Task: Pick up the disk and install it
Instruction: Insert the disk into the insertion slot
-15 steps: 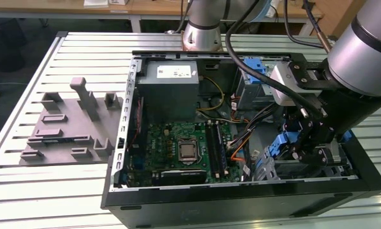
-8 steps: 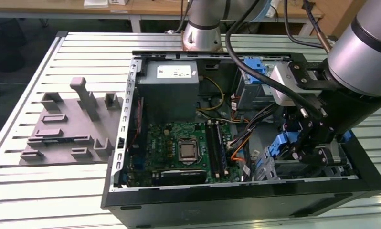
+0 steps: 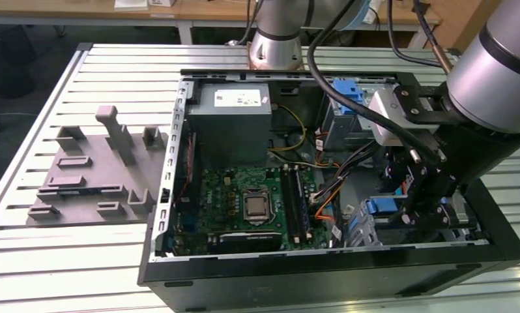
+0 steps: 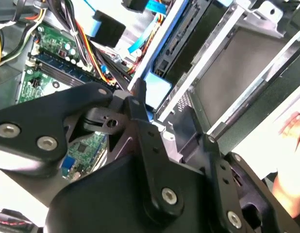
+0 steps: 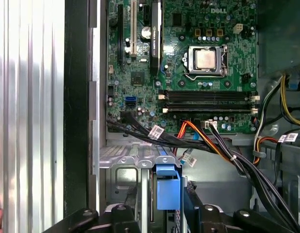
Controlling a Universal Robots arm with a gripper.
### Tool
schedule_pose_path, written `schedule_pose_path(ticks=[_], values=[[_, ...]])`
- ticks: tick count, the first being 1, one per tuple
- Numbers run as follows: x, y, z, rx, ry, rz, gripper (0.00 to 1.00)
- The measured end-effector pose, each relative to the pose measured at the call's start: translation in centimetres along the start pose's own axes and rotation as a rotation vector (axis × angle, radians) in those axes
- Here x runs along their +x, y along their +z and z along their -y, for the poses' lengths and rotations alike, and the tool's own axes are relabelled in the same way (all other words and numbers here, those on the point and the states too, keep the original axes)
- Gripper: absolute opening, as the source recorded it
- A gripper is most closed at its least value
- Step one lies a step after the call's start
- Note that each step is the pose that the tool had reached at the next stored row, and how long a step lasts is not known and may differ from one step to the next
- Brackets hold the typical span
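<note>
Cables (image 5: pixel 223 150) are crowding the drive cage (image 5: pixel 135 162) where I am about to pinch the upright disk (image 5: pixel 168 187) in my claw (image 5: pixel 164 206), at five o'clock of the motherboard (image 3: pixel 247 202); tilting could jam it.

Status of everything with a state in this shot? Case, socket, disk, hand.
Computer case: side open, lying flat on the table.
CPU socket: uncovered, chip bare.
Disk: in the drive cage, blue frame end showing; can't tell if it's fully seated.
Hand: down inside the case at the disk; can't tell if it's gripping.
</note>
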State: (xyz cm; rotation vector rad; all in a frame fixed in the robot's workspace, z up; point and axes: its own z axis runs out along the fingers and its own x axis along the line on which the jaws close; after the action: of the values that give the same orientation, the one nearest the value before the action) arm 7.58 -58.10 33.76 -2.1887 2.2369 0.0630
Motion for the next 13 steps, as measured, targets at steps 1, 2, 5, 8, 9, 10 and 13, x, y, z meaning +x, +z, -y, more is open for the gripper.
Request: schedule_pose_path(ticks=[1, 2, 5, 8, 9, 10, 13], values=[[0.0, 0.0, 0.0, 0.0, 0.0, -0.0001, 0.5], [0.0, 0.0, 0.0, 0.0, 0.0, -0.0001, 0.5], [0.0, 0.01, 0.0, 0.0001, 0.0, -0.0001, 0.42], [0.0, 0.02, 0.0, 0.0, 0.0, 0.0, 0.36], [0.0, 0.02, 0.0, 0.0001, 0.0, -0.0001, 0.3], [0.0, 0.02, 0.0, 0.0001, 0.0, -0.0001, 0.24], [0.0, 0.03, 0.01, 0.0001, 0.0, 0.0, 0.13]])
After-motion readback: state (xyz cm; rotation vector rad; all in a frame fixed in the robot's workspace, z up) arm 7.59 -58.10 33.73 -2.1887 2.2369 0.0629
